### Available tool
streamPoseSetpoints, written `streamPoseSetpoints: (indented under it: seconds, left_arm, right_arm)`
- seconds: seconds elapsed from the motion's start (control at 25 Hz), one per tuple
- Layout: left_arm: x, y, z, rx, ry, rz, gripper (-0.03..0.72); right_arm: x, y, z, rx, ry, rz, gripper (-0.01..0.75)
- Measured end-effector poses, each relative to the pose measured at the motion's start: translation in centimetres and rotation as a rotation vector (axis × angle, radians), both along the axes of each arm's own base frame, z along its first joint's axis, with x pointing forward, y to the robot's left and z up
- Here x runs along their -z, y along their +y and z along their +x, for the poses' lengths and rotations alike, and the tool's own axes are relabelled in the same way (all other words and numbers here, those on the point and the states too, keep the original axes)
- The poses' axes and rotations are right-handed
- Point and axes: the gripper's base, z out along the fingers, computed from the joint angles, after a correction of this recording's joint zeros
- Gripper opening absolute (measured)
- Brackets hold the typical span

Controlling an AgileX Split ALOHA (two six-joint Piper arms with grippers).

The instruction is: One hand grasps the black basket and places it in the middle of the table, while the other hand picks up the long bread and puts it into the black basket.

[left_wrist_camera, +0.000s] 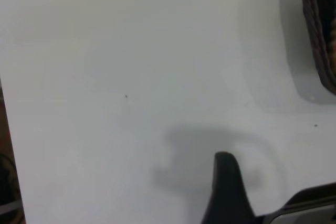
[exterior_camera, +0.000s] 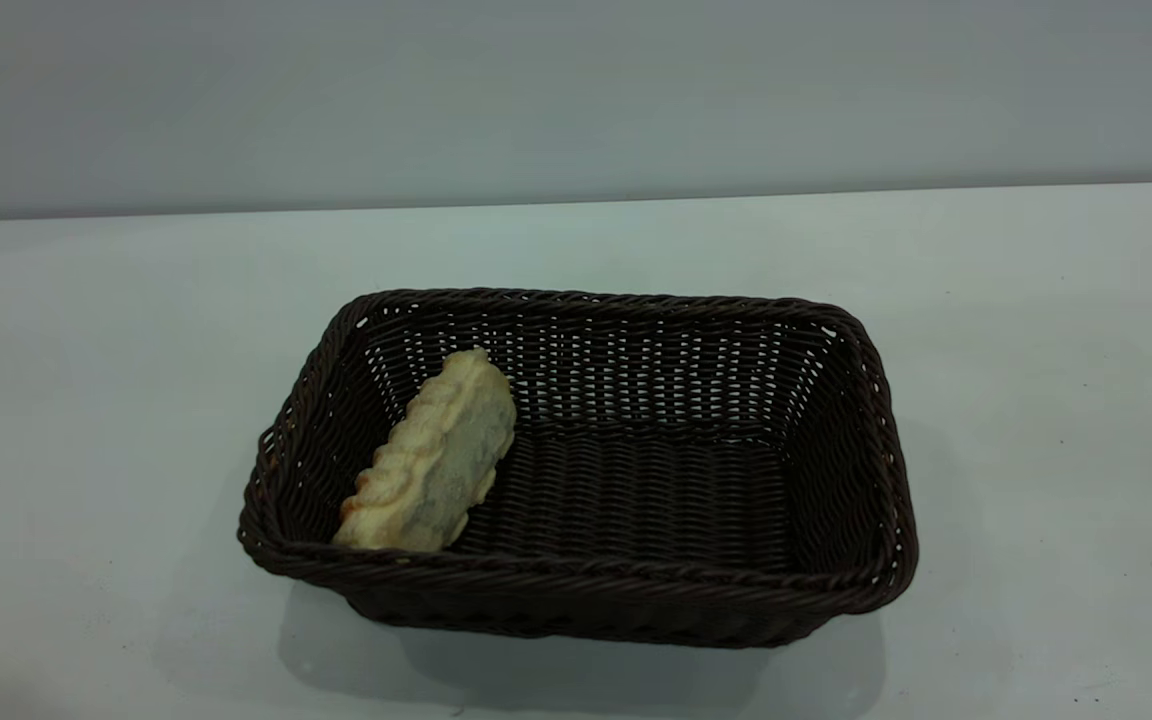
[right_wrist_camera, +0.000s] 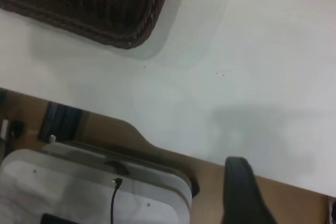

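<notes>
The black basket (exterior_camera: 586,585) stands on the table (exterior_camera: 1036,400) near its middle. The long bread (exterior_camera: 436,455) lies inside it, leaning on the left wall with its pale underside showing. Neither gripper is in the exterior view. In the left wrist view my left gripper (left_wrist_camera: 278,182) is open and empty over bare table, well apart from the basket's corner (left_wrist_camera: 320,30). In the right wrist view one finger (right_wrist_camera: 239,187) of my right gripper shows, with nothing beside it. It hangs at the table's edge, away from the basket's corner (right_wrist_camera: 105,9).
A grey wall rises behind the table's far edge (exterior_camera: 576,200). In the right wrist view a white-grey box with a cable (right_wrist_camera: 79,187) sits beyond the table's edge, over brown floor. The table's side edge (left_wrist_camera: 6,145) shows in the left wrist view.
</notes>
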Motion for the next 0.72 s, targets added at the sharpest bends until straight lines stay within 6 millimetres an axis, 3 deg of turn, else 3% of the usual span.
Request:
streamPoseSetpoints:
  seconds: [0.2, 0.44, 0.72]
  left_arm:
    - [1.7, 1.7, -5.2, -0.005, -0.072, -0.027, 0.554]
    - [4.5, 3.5, -10.6, -0.045, -0.185, -0.093, 0.554]
    - [6.7, 4.7, -14.4, -0.072, -0.323, -0.166, 0.554]
  right_arm:
    - [1.1, -0.5, -3.1, -0.032, -0.068, -0.008, 0.446]
    - [3.7, -1.2, -6.6, -0.077, -0.143, -0.031, 0.446]
    - [6.8, -1.6, -8.5, -0.091, -0.29, -0.035, 0.446]
